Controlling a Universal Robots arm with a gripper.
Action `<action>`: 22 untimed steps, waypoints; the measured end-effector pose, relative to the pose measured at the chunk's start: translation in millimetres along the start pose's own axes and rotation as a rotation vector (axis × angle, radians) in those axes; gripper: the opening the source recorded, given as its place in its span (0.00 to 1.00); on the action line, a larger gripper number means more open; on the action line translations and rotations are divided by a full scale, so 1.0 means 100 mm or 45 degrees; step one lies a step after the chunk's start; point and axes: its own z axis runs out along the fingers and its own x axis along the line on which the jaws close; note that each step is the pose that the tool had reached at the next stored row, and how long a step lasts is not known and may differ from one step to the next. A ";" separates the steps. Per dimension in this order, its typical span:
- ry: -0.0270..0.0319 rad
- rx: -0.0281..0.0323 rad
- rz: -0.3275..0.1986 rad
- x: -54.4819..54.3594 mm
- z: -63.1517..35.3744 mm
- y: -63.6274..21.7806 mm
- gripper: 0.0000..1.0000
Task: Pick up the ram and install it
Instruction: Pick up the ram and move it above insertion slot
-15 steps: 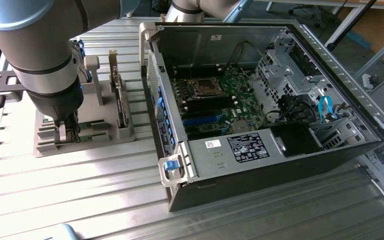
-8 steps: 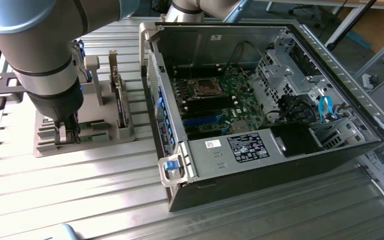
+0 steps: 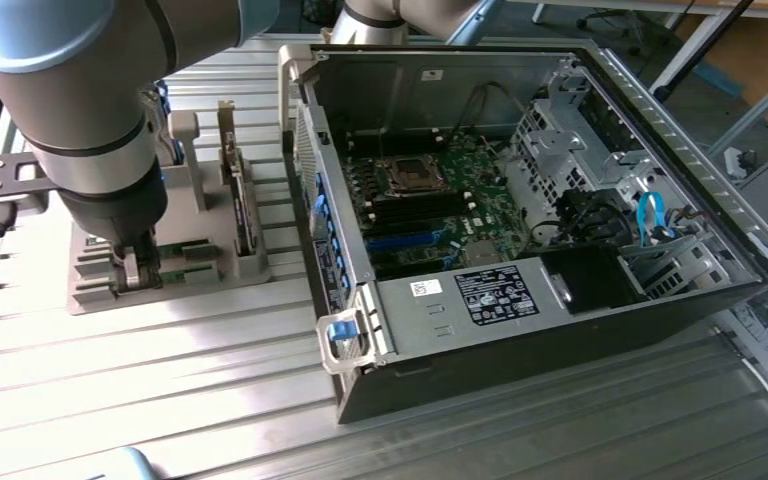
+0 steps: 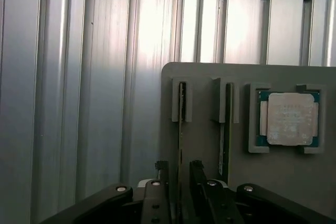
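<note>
Gripper [image 4: 179,177], jaws apart, astride ram [image 4: 181,114] in wrist view; computer case [image 3: 518,352] in exterior view

One ram [image 4: 181,124], one card [image 4: 227,129], one processor [image 4: 287,118] (on one holder [image 4: 210,77]), one computer case [image 3: 491,370].

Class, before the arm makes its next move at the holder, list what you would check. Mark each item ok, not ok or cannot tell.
1. Hand open: ok.
2. Ram between the fingers: ok.
3. Ram upright in the holder: ok.
4. Neighbouring card clear of the fingers: ok.
5. Case open: ok.
6. Memory slots on the board empty: cannot tell.
</note>
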 end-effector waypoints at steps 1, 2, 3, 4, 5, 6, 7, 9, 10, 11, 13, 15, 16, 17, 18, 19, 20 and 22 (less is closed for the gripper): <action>0.0008 -0.0004 -0.018 0.00 0.002 0.000 0.30; 0.0012 -0.0006 -0.030 0.00 0.005 0.000 0.30; 0.0013 -0.0005 -0.033 0.00 0.010 0.000 0.30; 0.0013 -0.0005 -0.033 0.00 0.015 0.000 0.30; 0.0014 -0.0007 -0.034 0.00 0.018 0.000 0.30; 0.0014 -0.0007 -0.034 0.00 0.023 -0.001 0.30; 0.0015 -0.0008 -0.035 0.00 0.025 -0.001 0.30; 0.0016 -0.0008 -0.035 0.00 0.029 -0.001 0.30; 0.0015 -0.0007 -0.035 0.00 0.031 -0.001 0.30; 0.0015 -0.0007 -0.035 0.00 0.031 -0.001 0.30; 0.0015 -0.0006 -0.035 0.00 0.031 -0.001 0.30; 0.0026 0.0106 -0.035 0.00 0.034 -0.001 0.30; 0.0037 0.0232 -0.035 0.00 0.035 0.000 0.30; 0.0048 0.0349 -0.035 0.00 0.035 0.000 0.30; 0.0058 0.0454 -0.035 0.00 0.036 0.001 0.30; 0.0058 0.0461 -0.035 0.00 0.036 0.000 0.30; 0.0057 0.0461 -0.035 0.00 0.036 0.000 0.30; 0.0058 0.0460 -0.035 0.00 0.036 0.001 0.30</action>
